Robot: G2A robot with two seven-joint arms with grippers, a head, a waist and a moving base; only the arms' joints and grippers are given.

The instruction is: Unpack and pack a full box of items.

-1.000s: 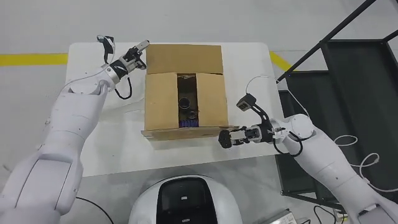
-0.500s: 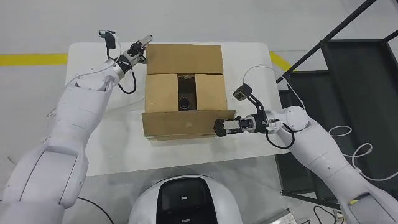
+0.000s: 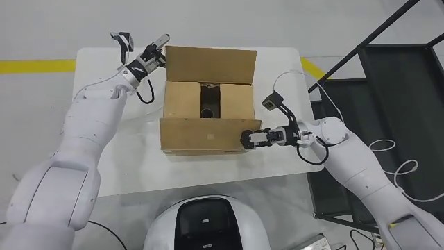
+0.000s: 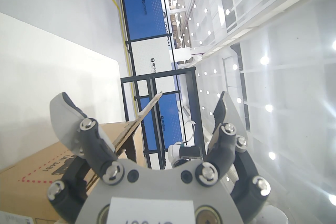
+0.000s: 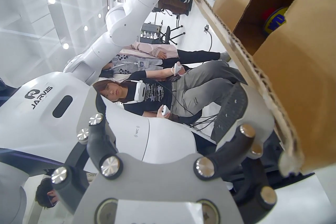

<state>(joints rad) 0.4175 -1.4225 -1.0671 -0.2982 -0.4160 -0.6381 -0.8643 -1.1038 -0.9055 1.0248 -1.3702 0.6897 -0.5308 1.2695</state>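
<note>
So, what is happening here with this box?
A two-armed robot is working on the flaps of a cardboard box on a white table. The left gripper, open, is at the left corner of the far flap. The right gripper, also open, is at the right end of the near flap. Both flaps stand partly raised, and dark items show through the gap.

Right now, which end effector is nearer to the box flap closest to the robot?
Right. The right end effector sits at the right end of the near flap; the left end effector is across the box, by the left corner of the far flap.
</note>
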